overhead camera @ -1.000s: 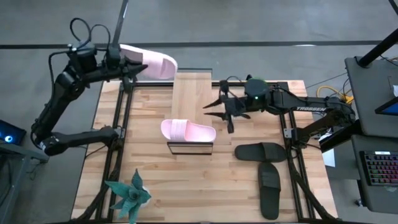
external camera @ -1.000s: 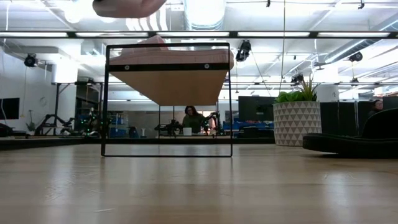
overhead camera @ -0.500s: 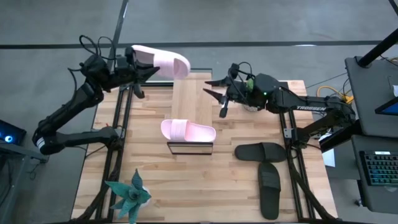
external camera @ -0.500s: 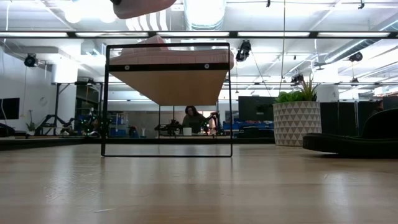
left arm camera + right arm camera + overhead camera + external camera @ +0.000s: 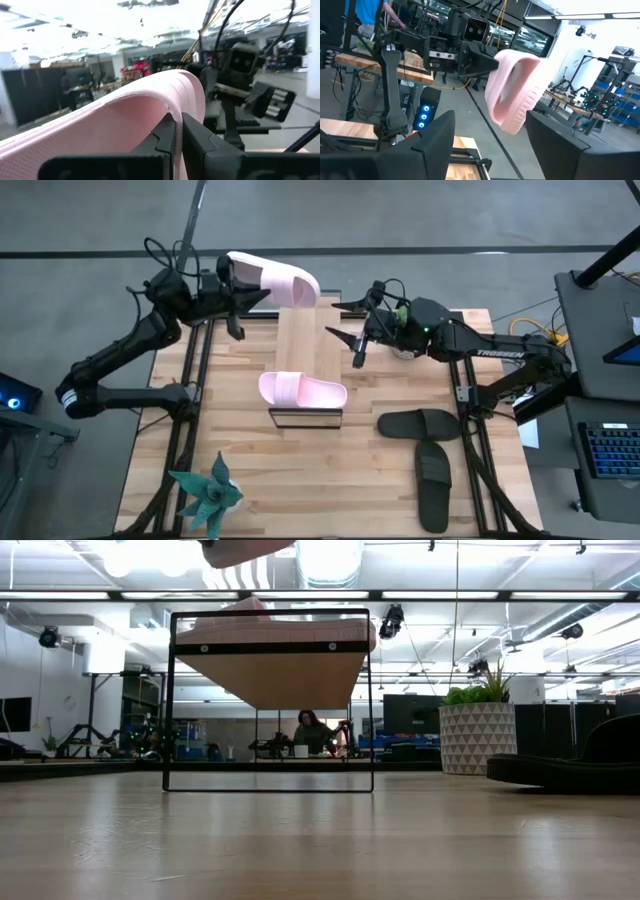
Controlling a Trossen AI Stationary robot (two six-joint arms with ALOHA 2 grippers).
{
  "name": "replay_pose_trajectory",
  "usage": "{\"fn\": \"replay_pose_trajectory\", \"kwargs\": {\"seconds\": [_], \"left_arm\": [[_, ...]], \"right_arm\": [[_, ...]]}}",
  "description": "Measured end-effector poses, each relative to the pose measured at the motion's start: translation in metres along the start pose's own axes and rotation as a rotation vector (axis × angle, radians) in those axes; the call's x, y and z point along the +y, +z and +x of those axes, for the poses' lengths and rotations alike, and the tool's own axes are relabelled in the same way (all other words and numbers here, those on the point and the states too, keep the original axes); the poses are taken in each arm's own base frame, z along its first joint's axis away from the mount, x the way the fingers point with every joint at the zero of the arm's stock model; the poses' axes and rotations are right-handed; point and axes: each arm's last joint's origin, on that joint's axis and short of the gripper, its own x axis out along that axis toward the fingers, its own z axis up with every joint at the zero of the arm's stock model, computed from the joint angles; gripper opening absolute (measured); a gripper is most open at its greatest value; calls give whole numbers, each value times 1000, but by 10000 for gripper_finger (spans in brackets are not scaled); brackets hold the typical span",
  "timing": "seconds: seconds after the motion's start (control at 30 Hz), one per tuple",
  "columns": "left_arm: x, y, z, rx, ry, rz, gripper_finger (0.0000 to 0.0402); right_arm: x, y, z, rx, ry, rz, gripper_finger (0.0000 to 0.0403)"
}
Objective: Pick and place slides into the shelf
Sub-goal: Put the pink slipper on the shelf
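Observation:
My left gripper (image 5: pixel 232 280) is shut on a light pink slide (image 5: pixel 275 280) and holds it high over the table's far edge, by the far end of the shelf (image 5: pixel 305 340). That slide also shows at the top of the low view (image 5: pixel 245 550) and in both wrist views (image 5: pixel 115 120) (image 5: pixel 515 90). The other pink slide (image 5: pixel 302 390) lies on the near end of the shelf's plank top. My right gripper (image 5: pixel 336 320) stands open and level just right of the held slide, touching nothing. Two black slides (image 5: pixel 418 423) (image 5: pixel 433 485) lie on the table at the near right. My left gripper pinches the pink slide between its two shut fingers (image 5: pixel 165 140) around its middle, at the strap's near side. The fingers come level from the left, along the slide. The slide is lifted clear.
A small green plant (image 5: pixel 207 495) stands at the table's near left corner. The shelf's black frame (image 5: pixel 270 700) stands mid-table, open underneath. A large planter stands on the table at the far right, and the room behind the table holds a seated person (image 5: pixel 308 730).
My left gripper has swung toward the table's right with the pink slide, which stays lifted clear. My right gripper has risen toward the far edge, tipped up to level and opened wider.

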Motion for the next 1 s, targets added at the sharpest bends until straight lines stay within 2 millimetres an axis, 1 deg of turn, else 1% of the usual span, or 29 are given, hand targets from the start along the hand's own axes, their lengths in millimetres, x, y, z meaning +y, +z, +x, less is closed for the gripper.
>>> {"fn": "replay_pose_trajectory", "kwargs": {"seconds": [0.2, 0.43, 0.73, 1.0], "left_arm": [[-8, -5, 16, -37, -58, 91, 0], [-10, -12, 32, -92, -74, 111, 0], [-11, -30, 55, -115, -101, 109, 0], [-16, -33, 62, -139, -122, 108, 0]], "right_arm": [[-9, -2, 1, 10, -55, -21, 247], [-14, -4, 1, 12, -70, -24, 245], [-16, -4, 1, 8, -78, -39, 244], [-19, -5, 2, 13, -91, -42, 230]]}}
